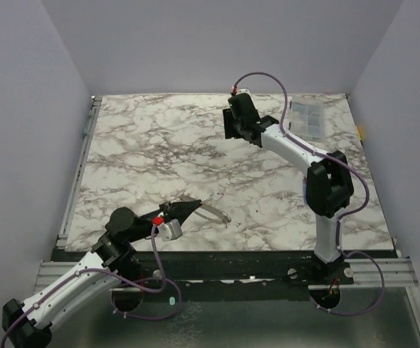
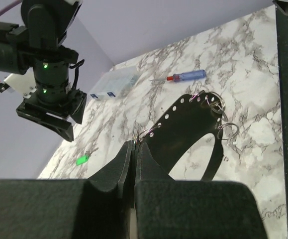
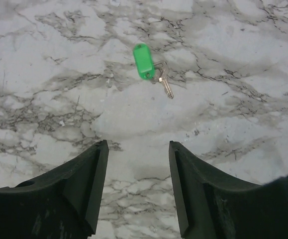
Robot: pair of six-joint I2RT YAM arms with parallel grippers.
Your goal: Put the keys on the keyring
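Lavender walls close in a white marble-patterned worktop veined in grey. My left pincer is clamped tight on the keyring, a dark strap bent into a big loop, with a row of small holes along it and a few little metal rings at its far bend. I hold it near the front edge of the worktop with the loop reaching away from me. I cannot tell whether its far end touches the marble. My right pincer hangs over the far part of the worktop, jaws apart and nothing between them. On the marble just ahead of its fingertips lies the green key, a bright green tag with a small metal key joined to it, lying flat and well apart from the keyring. Toward the back right corner sits a clear box, and near it a blue stick with a red tip.
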